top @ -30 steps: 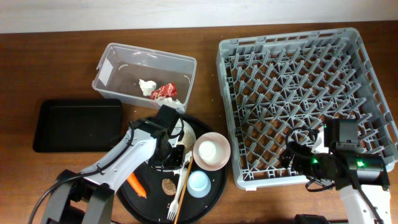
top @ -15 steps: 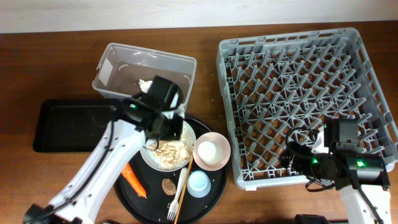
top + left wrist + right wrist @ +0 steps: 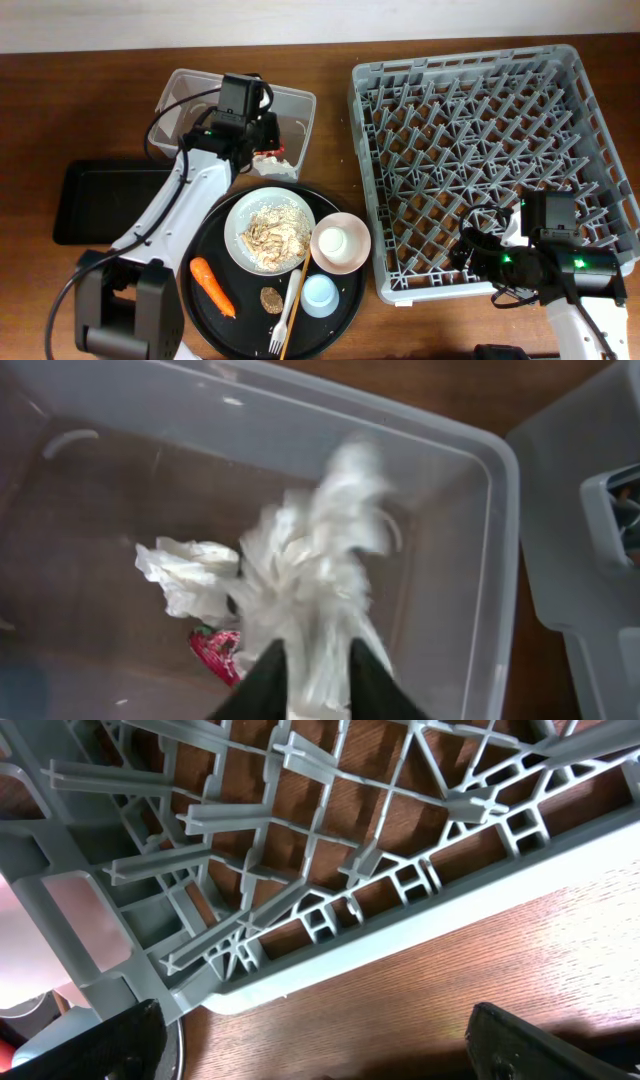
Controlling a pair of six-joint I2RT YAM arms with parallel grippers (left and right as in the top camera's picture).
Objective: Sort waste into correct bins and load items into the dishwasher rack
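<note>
My left gripper (image 3: 315, 685) is opening and letting go of a crumpled white tissue (image 3: 318, 555) over the clear tub (image 3: 500, 560). Another tissue (image 3: 185, 570) and the red wrapper (image 3: 215, 653) lie in the tub. In the overhead view the left gripper (image 3: 264, 140) is above the tub's near right corner. The plate (image 3: 240, 215) holds the beige mush (image 3: 268, 235). The pink bowl (image 3: 352, 262) holds the white cup (image 3: 334, 241). The blue cup (image 3: 319, 294), carrot (image 3: 212, 287), brown lump (image 3: 270, 298), fork (image 3: 286, 316) and chopstick (image 3: 298, 285) lie nearby. My right gripper (image 3: 320, 1050) is open and empty at the rack's (image 3: 480, 150) front edge.
The shallow black tray (image 3: 110, 200) lies left of the round black tray (image 3: 205, 320), which carries the dishes. The rack's front rim (image 3: 330, 965) is just ahead of my right gripper, with bare wooden table under it.
My left arm has swung from the plate on the round tray up to the clear tub, carrying the tissue. The plate with mush is now uncovered. The right arm has not moved.
</note>
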